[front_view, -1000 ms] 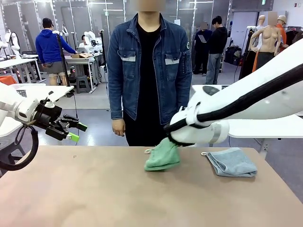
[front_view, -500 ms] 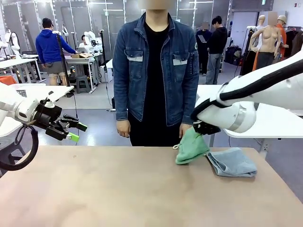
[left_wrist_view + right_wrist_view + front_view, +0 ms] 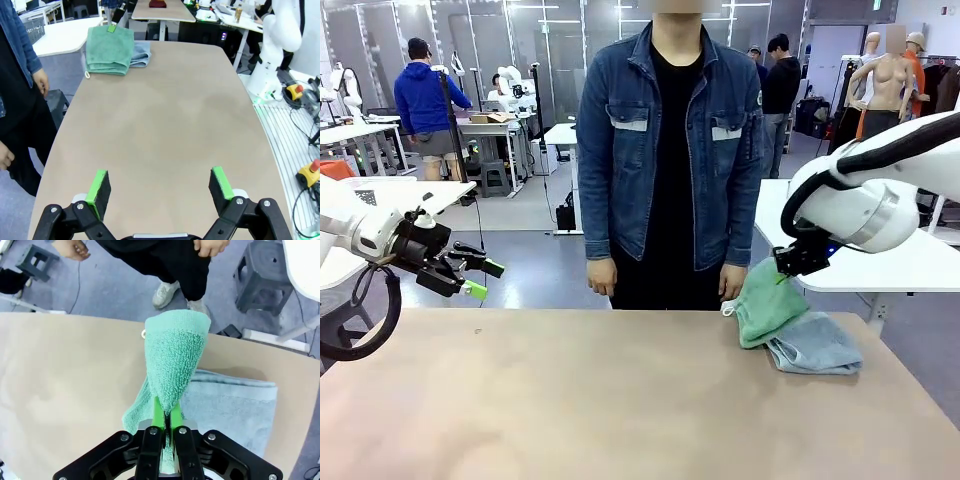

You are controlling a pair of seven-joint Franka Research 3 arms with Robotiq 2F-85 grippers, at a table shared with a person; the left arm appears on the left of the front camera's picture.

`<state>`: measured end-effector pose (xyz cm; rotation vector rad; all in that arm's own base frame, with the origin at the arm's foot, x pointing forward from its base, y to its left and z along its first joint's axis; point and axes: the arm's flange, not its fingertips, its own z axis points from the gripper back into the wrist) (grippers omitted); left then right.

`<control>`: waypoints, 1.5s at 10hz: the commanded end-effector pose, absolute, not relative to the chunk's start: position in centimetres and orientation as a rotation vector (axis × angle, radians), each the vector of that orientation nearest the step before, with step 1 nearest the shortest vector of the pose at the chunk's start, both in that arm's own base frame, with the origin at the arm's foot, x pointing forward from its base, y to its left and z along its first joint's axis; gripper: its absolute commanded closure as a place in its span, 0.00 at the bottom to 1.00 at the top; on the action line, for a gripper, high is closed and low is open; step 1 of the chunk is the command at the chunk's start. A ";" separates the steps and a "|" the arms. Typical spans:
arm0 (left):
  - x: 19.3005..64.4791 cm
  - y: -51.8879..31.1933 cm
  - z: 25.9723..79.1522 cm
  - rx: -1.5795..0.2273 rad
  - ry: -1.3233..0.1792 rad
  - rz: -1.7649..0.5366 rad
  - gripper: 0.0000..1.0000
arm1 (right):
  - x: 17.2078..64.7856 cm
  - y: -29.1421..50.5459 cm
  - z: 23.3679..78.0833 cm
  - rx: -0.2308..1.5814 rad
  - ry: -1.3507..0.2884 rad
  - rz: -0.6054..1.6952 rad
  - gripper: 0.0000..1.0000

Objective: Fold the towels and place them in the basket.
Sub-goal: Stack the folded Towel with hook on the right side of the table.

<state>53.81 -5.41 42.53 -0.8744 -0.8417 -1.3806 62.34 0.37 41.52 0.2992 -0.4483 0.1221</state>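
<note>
My right gripper [image 3: 793, 267] [image 3: 167, 421] is shut on a folded green towel [image 3: 766, 304] [image 3: 173, 362], pinching its upper edge. This towel hangs down at the far right of the table, its lower part resting on a folded light blue-grey towel [image 3: 818, 345] [image 3: 235, 407]. Both also appear far off in the left wrist view, the green towel [image 3: 109, 50] lying partly over the blue-grey towel [image 3: 142, 54]. My left gripper [image 3: 480, 278] [image 3: 159, 184] hangs open above the table's left part with nothing between its fingers. The basket is at the top left of the left wrist view.
A person in a denim jacket [image 3: 670, 150] stands at the far edge, hands [image 3: 602, 286] hanging at their sides, close to the towels. The tan table [image 3: 570, 400] stretches bare from the left to the middle. A white table [image 3: 910, 265] stands behind my right arm.
My right arm has carried the green towel from the table's middle to the right, onto the blue-grey towel. The person has stepped to the right. The left arm has not moved.
</note>
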 end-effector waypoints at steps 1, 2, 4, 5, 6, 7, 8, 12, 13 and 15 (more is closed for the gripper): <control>53.8 -5.4 42.6 -0.873 -0.843 -1.382 0.00 | 62.2 -1.5 42.9 0.313 -0.434 0.174 0.95; 53.8 -5.4 42.6 -0.873 -0.843 -1.382 0.00 | 62.2 -2.4 42.8 0.306 -0.425 0.184 0.95; 53.8 -5.4 42.6 -0.873 -0.843 -1.382 0.00 | 62.3 -3.5 41.7 0.289 -0.412 0.202 0.95; 53.8 -5.4 42.6 -0.873 -0.843 -1.382 0.00 | 62.6 -4.1 41.1 0.282 -0.426 0.203 0.95; 53.8 -5.4 42.6 -0.873 -0.843 -1.382 0.00 | 62.7 -4.8 40.3 0.281 -0.403 0.213 0.95; 53.8 -5.4 42.6 -0.873 -0.843 -1.382 0.00 | 62.9 -5.5 39.6 0.258 -0.387 0.228 0.95; 53.8 -5.4 42.6 -0.873 -0.843 -1.382 0.00 | 63.2 -6.5 39.3 0.243 -0.384 0.237 0.95; 53.8 -5.4 42.6 -0.873 -0.843 -1.382 0.00 | 64.7 -10.6 37.2 0.199 -0.359 0.227 0.78; 53.8 -5.4 42.6 -0.873 -0.843 -1.382 0.00 | 64.7 -10.6 37.2 0.199 -0.359 0.227 0.78; 53.8 -5.4 42.6 -0.873 -0.843 -1.382 0.00 | 65.0 -11.3 36.0 0.194 -0.333 0.238 0.75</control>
